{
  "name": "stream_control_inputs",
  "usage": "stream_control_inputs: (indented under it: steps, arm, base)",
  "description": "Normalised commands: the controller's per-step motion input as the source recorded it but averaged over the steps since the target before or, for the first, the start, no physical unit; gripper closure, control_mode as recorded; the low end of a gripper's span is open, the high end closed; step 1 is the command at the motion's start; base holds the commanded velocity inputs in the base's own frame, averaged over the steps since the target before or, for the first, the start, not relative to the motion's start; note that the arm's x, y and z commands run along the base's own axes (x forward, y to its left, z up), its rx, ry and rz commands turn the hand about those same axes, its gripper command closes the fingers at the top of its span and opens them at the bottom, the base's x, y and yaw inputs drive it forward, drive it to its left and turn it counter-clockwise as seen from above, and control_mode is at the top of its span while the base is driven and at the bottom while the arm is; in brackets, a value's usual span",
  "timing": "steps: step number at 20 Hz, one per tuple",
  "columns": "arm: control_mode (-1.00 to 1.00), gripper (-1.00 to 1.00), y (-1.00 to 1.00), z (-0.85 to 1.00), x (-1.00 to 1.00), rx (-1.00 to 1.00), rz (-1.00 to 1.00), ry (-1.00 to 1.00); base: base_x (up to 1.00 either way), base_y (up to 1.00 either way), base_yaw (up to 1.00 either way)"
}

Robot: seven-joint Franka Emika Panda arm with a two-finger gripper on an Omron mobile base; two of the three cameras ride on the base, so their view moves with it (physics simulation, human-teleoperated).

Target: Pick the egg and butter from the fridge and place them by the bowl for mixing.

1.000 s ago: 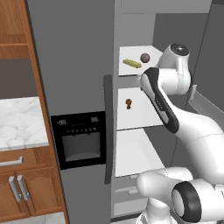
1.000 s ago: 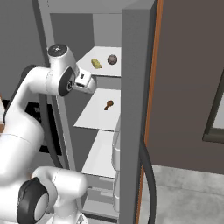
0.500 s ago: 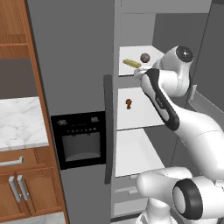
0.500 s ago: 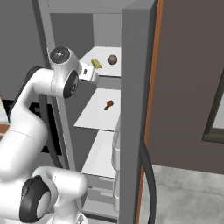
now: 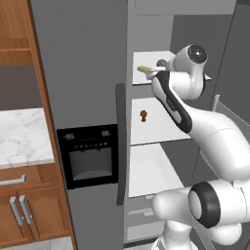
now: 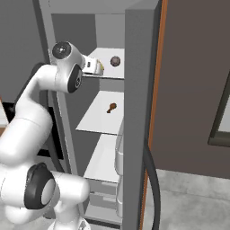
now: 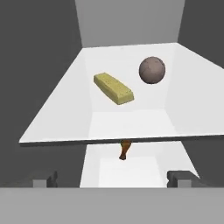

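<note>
The fridge (image 5: 83, 63) stands open with white shelves inside. On its top shelf (image 7: 57, 118) lie the mustard-yellow butter (image 7: 113, 88) and, to its right, the dark rounded egg (image 7: 152, 69). From the left base the butter (image 5: 141, 69) and egg (image 5: 161, 63) sit just beyond my hand. My gripper (image 7: 113, 179) is open and empty, in front of the shelf's front edge, level with it and short of both things. From the right base my gripper (image 6: 93, 66) covers part of the butter (image 6: 100, 68), and the egg (image 6: 115, 61) lies clear of it. The bowl is out of view.
A small brown stalked item (image 5: 143, 115) lies on the shelf below, also seen under the top shelf's edge (image 7: 124, 151). The fridge's long dark handle (image 5: 120, 146) and black dispenser panel (image 5: 90, 156) are left of the opening. A marble counter (image 5: 22, 136) and wooden cabinets stand further left.
My hand has risen slightly and reached in toward the top shelf, closer to the butter. The jaws have stayed open. Butter and egg have not moved.
</note>
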Motion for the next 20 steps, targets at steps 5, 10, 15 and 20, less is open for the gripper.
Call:
stream_control_inputs:
  steps: [5,10,15,20]
  arm:
    - [-1.00,-1.00,-0.09,0.21,0.31,-0.09,0.04,0.00]
    - [-1.00,-1.00,-0.13,0.00,0.30,-0.10,0.09,0.00]
    - [-1.00,-1.00,-0.12,0.00,0.38,-0.03,0.12,0.00]
    - [-1.00,-1.00,-0.01,0.00,0.41,0.00,0.07,0.02]
  base:
    - [0.00,0.00,0.00]
    - [0.00,0.00,0.00]
    - [0.00,0.00,0.00]
    - [0.00,0.00,0.00]
